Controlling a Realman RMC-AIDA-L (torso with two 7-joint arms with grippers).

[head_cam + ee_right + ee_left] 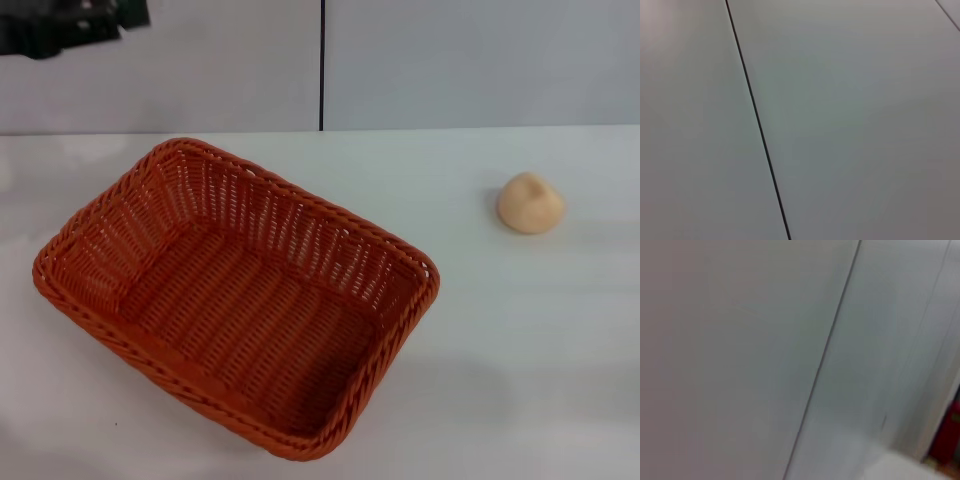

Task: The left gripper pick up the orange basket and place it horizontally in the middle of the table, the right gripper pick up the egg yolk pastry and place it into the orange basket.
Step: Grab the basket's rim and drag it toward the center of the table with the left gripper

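Basket (235, 300) sitting skewed on desk (520, 340), pastry (531, 203) well apart. Looking light and stiff; rim is the grab point. Left tool (70, 22) barely showing, state unclear; right tool out of view.

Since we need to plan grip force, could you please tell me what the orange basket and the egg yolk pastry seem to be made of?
The orange basket looks like woven wicker or plastic imitation: braided rim, ribbed strands, slight sheen. The egg yolk pastry looks like soft matte dough, pale and smooth with a crease on top.
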